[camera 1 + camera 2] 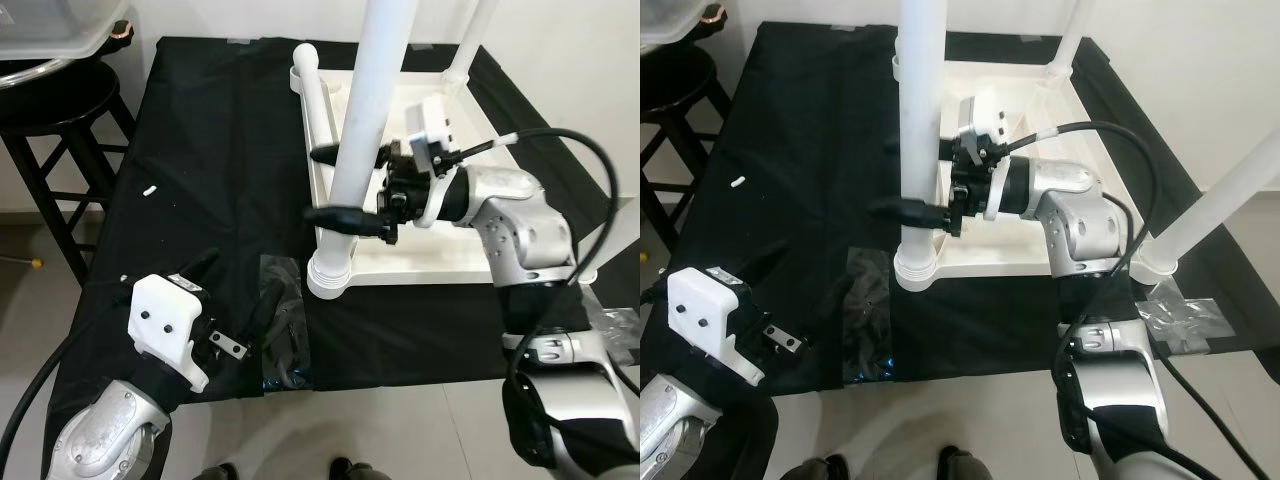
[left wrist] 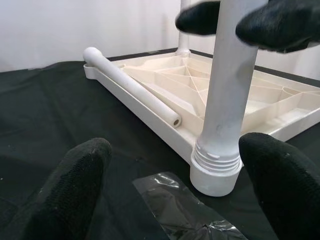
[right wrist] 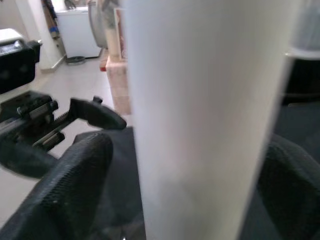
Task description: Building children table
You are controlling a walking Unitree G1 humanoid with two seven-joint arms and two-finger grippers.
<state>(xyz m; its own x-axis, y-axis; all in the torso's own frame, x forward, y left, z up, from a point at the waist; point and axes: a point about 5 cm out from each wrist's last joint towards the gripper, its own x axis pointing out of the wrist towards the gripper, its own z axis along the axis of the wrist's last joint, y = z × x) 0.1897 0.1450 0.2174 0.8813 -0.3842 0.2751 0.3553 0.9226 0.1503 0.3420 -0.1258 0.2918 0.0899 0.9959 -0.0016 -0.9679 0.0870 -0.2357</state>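
Observation:
A white plastic children's table (image 1: pixel 440 262) lies upside down on a black cloth. At its near left corner a white leg (image 1: pixel 365 90) stands upright in the threaded socket (image 1: pixel 328 275). My right gripper (image 1: pixel 343 186) reaches in from the right and is open around this leg, one black finger on each side, a little above the socket. A loose leg (image 1: pixel 318 105) lies along the table's left edge. My left gripper (image 1: pixel 235 290) hovers open over the cloth at the near left, pointing at the socket, with nothing between its fingers (image 2: pixel 75 180).
Two more legs stand upright, at the far right (image 1: pixel 470 40) and near right (image 1: pixel 1240 185) corners. Clear plastic bags lie on the cloth (image 1: pixel 280 330) (image 1: pixel 1180 315). A small white part (image 1: pixel 150 189) lies at left. A black stool (image 1: pixel 60 100) with a bin (image 1: pixel 50 25) stands beyond the cloth's left edge.

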